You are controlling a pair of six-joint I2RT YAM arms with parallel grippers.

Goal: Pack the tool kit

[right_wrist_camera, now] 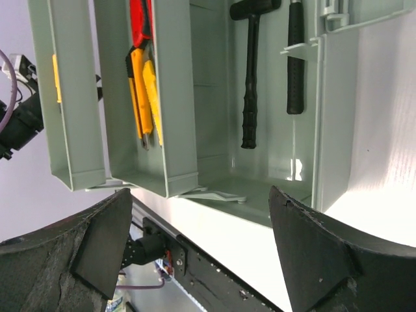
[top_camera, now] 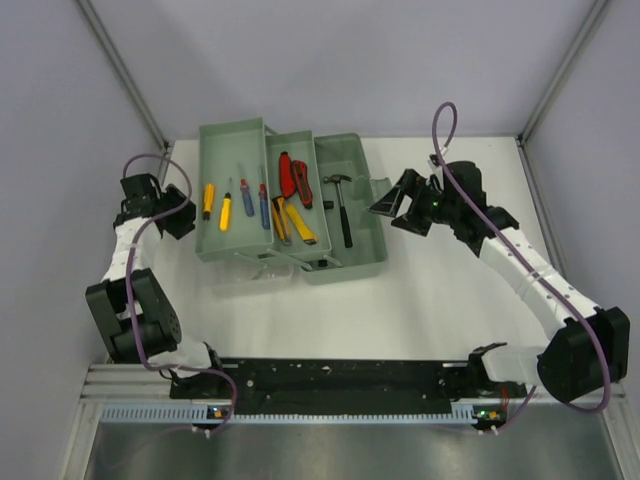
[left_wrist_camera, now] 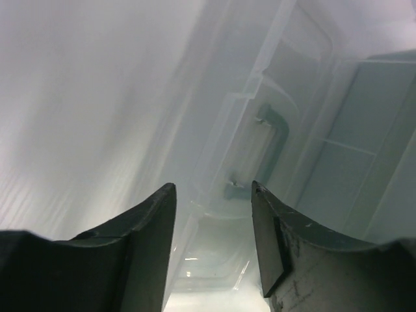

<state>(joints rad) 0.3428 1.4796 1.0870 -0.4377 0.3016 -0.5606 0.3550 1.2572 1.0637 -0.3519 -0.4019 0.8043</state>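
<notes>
The pale green tool kit (top_camera: 352, 262) stands open in the middle of the table, its two trays fanned out to the left. The left tray (top_camera: 232, 240) holds several screwdrivers (top_camera: 247, 196). The middle tray (top_camera: 312, 190) holds red utility knives (top_camera: 292, 176) and yellow-handled tools (top_camera: 298, 222). The base holds a black hammer (top_camera: 343, 208), which also shows in the right wrist view (right_wrist_camera: 250, 78). My left gripper (top_camera: 183, 214) is open and empty beside the left tray's outer wall (left_wrist_camera: 260, 130). My right gripper (top_camera: 396, 204) is open and empty just right of the base (right_wrist_camera: 286, 195).
The lid flap (top_camera: 380, 190) of the kit lies by my right gripper. Grey walls with metal posts (top_camera: 125, 70) enclose the white table. The black rail (top_camera: 340, 375) and the arm bases run along the near edge.
</notes>
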